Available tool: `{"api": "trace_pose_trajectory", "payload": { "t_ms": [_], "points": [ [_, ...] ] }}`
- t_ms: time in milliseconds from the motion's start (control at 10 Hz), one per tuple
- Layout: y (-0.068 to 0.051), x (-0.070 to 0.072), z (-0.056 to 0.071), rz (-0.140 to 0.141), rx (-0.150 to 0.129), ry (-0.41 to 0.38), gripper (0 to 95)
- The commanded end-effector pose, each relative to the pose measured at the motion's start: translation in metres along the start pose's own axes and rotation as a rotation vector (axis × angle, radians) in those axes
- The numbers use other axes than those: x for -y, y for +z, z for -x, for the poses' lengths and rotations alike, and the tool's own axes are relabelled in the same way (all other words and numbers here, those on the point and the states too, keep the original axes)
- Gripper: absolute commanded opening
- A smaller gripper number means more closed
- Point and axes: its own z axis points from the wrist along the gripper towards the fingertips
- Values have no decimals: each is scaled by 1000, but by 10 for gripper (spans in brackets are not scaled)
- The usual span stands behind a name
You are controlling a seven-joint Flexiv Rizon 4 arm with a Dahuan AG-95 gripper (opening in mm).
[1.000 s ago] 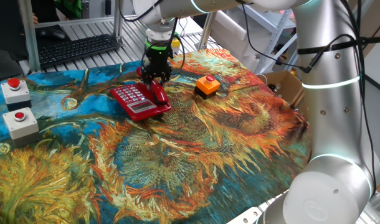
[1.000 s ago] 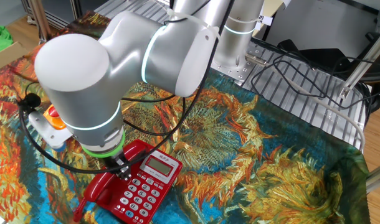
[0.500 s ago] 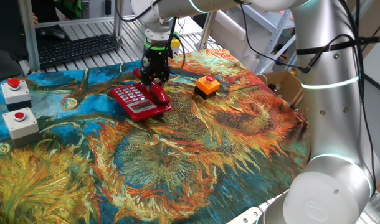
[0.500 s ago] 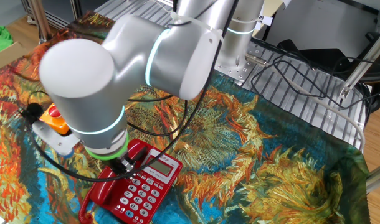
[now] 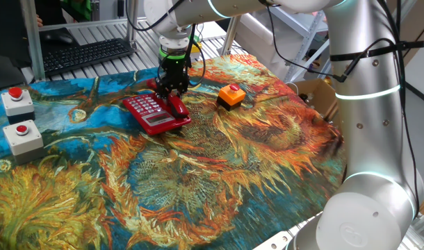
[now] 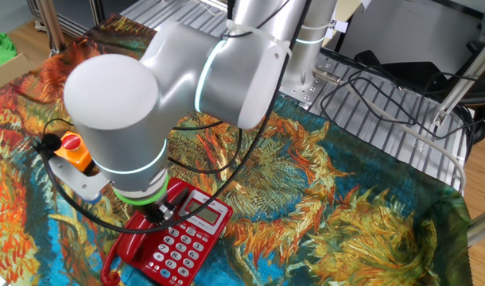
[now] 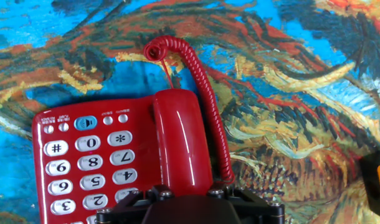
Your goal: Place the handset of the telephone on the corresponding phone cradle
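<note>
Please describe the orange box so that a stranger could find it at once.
On the sunflower-painted cloth, look beside the red telephone, on the side away from its keys. The orange box sits there alone, with a red button on top; the two other button boxes are grey.

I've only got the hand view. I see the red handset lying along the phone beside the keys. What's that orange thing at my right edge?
Observer: A small orange box with a red button, standing on the cloth apart from the telephone.
Operator: Anything else on the cloth?
Observer: One grey box and a second grey box, each with a red button, on the cloth's left side.
Operator: Does the phone have a screen?
Observer: Yes, a light panel beyond the keys shows in the other fixed view.
</note>
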Motion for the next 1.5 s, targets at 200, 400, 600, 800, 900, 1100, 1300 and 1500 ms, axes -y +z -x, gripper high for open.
{"api": "trace_pose_trajectory", "payload": {
  "t_ms": [200,400,600,800,900,1100,1300,1500],
  "points": [
    [0,-1,-2,-29,4,-3,380],
    [-1,-2,-4,-32,3,-2,570],
    [-2,-3,-6,-36,4,4,570],
    [-2,-4,-7,-43,7,15,760],
    [-2,-5,-8,-44,7,17,760],
    [-6,-4,-9,-45,7,42,760],
    [-13,-1,-10,-38,-8,76,760],
    [-25,12,-7,41,-41,128,380]
  ]
}}
